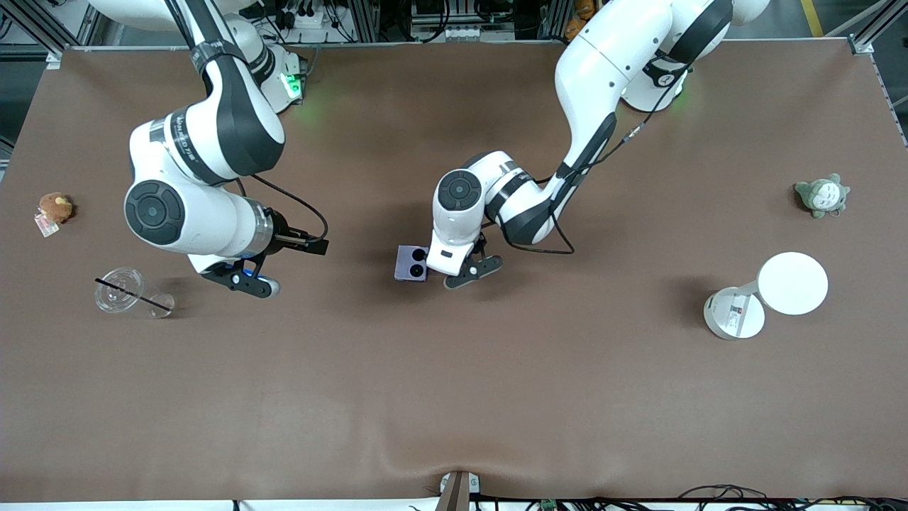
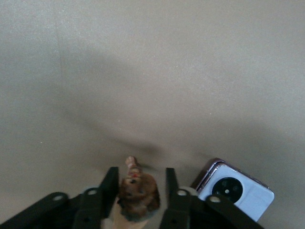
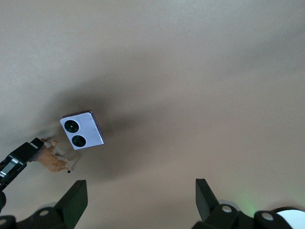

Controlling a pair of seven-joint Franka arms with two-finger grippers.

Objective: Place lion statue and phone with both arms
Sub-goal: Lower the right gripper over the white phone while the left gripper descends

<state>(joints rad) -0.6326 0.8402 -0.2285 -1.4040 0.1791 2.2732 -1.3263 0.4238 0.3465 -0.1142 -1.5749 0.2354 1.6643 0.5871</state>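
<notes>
Inspecting the grasp site at worktop [image 1: 454, 397] centre: the lion statue [image 2: 138, 193] sits between the left gripper [image 2: 139, 188] fingers, which bracket it on both flanks, touching or nearly so. Judged not yet clamped on the figurine, w/ its darker head poking out past the fingertips [image 2: 110, 177]. Right wrist view confirms: the figurine's tan body is at the tip of the left arm's finger, on or just off the surface; can't tell which.

Key relation: the phone [image 1: 412, 263] lies flat, camera circles up, just beside the left gripper, at approx 9 o'clock from it in the front view, i.e. toward the right arm's end of the worktop. Phone outline nearly square, so no strong long axis; edges run slightly skewed to the worktop edge.

Right gripper [image 1: 250, 281] hangs over bare worktop nr the right arm's end, jaws wide apart, nothing in them. Phone lies approx 3 o'clock from it, well apart. Right arm is the free one, so judged the phone is its pick; reach must go toward centre w/o fouling the left arm's wrist, which crowds the phone's edge. Risk: a lift of the lion may nudge the phone.
</notes>
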